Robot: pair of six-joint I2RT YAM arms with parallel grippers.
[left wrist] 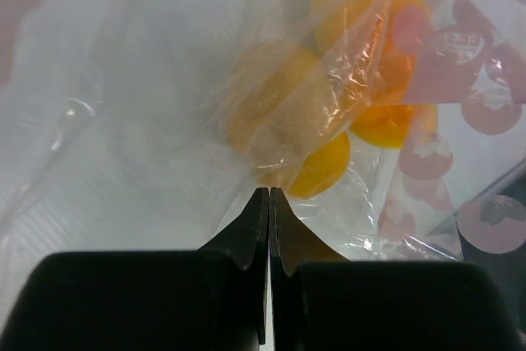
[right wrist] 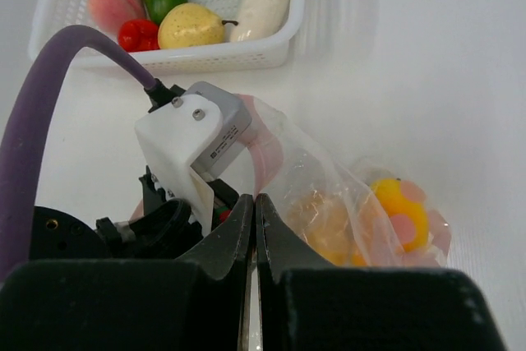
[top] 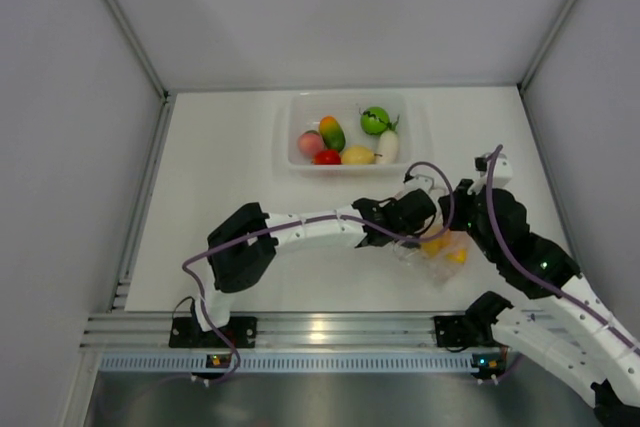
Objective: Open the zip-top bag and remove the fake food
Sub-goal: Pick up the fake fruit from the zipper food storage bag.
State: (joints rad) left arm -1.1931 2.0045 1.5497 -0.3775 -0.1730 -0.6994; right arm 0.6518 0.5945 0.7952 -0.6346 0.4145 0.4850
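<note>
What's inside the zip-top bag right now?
Through the clear zip-top bag, yellow and orange fake food pieces show. Crinkled plastic and the pink print hide their exact shapes and count.

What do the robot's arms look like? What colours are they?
The left arm and right arm are white tubes with chunky black joints. A purple cable runs along each one. The left gripper and right gripper have black fingers that narrow to thin tips.
</note>
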